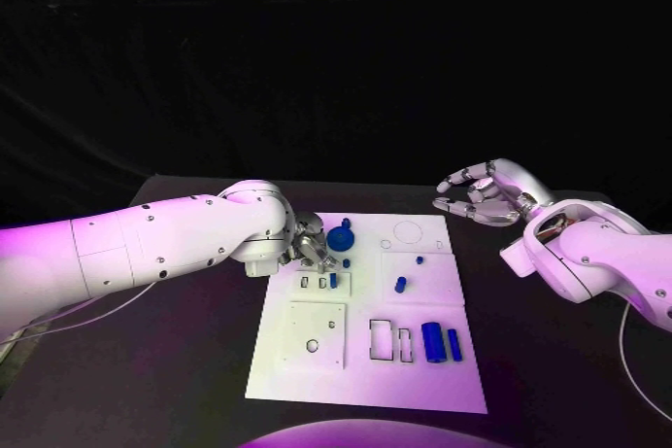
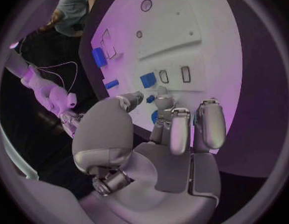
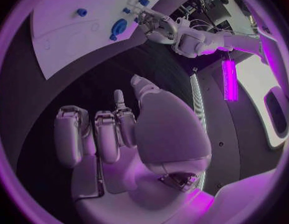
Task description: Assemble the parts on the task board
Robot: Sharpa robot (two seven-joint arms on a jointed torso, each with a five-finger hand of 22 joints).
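Blue round part (image 1: 341, 238) sits at board's (image 1: 420, 390) far-left corner, left robot hand (image 1: 311, 249) near it, not gripping it. Right robot hand (image 1: 484, 197) hovers off-board, fingers apart, empty. Likely seating step; next needs firm grasp.

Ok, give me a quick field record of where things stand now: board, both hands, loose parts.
board: white rectangular task board on the black table
left hand: left hand over the board's far left part, fingers near the small blue block, not gripping it
right hand: right hand raised off the board's far right corner, fingers curled, holding nothing
loose parts: two blue cylinder parts lying flat near the board's near right
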